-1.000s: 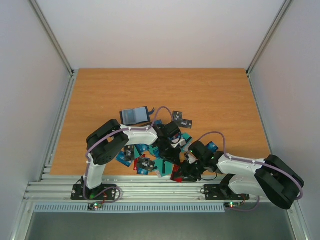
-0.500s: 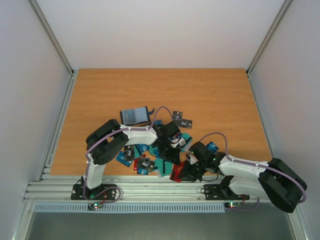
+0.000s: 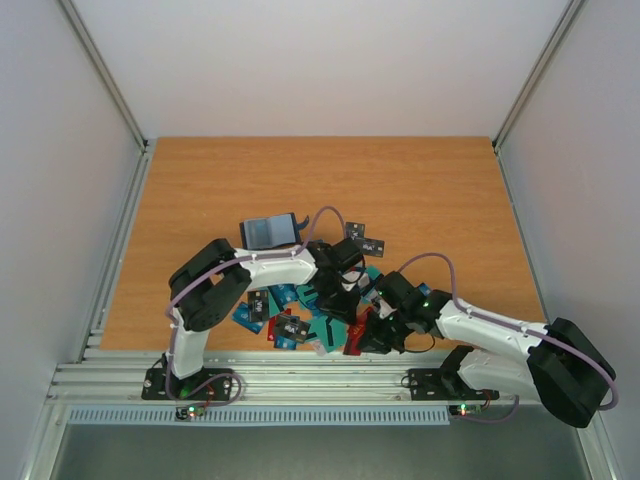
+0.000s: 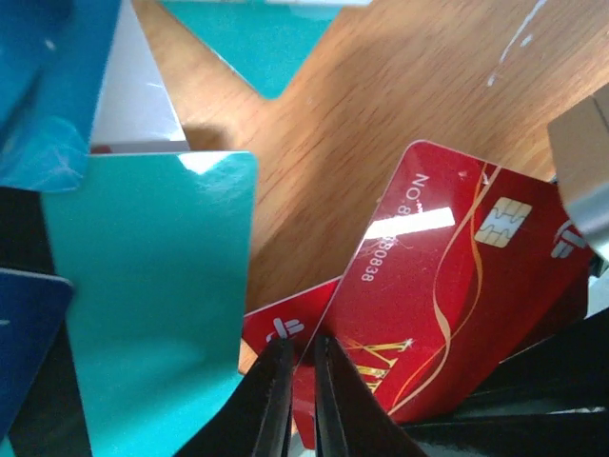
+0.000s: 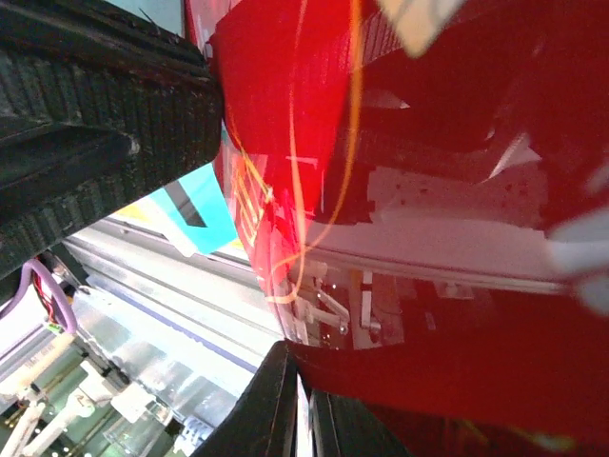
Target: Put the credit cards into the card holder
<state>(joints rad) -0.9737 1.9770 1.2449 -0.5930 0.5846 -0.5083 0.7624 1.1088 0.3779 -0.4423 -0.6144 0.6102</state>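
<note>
Gripping a red card [image 4: 447,276] near the front edge of the bench [image 3: 430,190], the right pincer [image 3: 364,338] seems clamped on it, though its wrist view is mostly red blur. The left pincer [image 4: 303,350] has its fingers almost together, with a sliver of red card edge between them. Around both, the other credit cards [image 3: 285,318], teal, blue and black, lie heaped and partly hidden under the arms. Just beyond the heap the card holder [image 3: 268,231] lies open, grey-blue inside up; I cannot tell whether any card sits in it.
</note>
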